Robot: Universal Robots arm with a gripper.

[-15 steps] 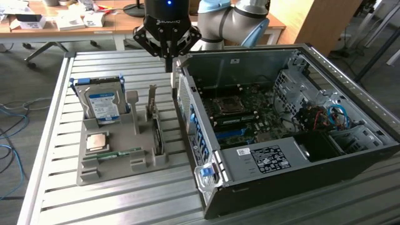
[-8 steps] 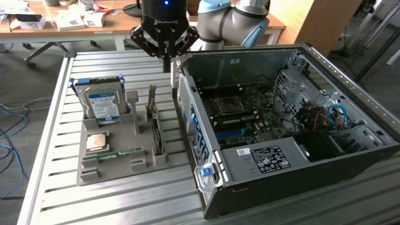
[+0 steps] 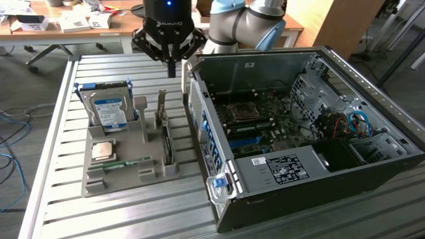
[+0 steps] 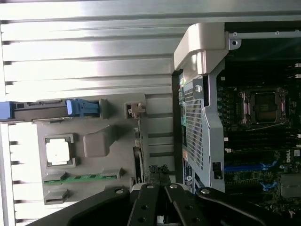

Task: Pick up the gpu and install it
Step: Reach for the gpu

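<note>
In the exterior view the tool (image 3: pixel 171 69) hangs above the slatted bench (image 3: pixel 133 214), its fingers pressed together with nothing between them; it is beyond the far end of the grey tray (image 3: pixel 96 184) and close to the open computer case (image 3: pixel 305 144). The gpu (image 3: pixel 166 137) stands on edge in a slot of the tray, on the side nearest the case, with its metal bracket at the far end; the tool is apart from it. A hard drive (image 3: pixel 109 112) with a blue label stands upright on the exterior view's left of the gpu; a processor chip (image 3: pixel 106 149) lies flat in the tray, and a green memory stick (image 3: pixel 123 163) lies just beside it. In the wrist view the closed tool (image 4: pixel 160 207) shows its dark linkages over the bench (image 4: pixel 94 61); the gpu (image 4: pixel 137 155) appears edge-on in the tray (image 4: pixel 99 141), between the chip (image 4: pixel 59 151) and the case (image 4: pixel 207 127); the hard drive (image 4: pixel 82 107) and the memory stick (image 4: pixel 80 178) sit in their own slots.
</note>
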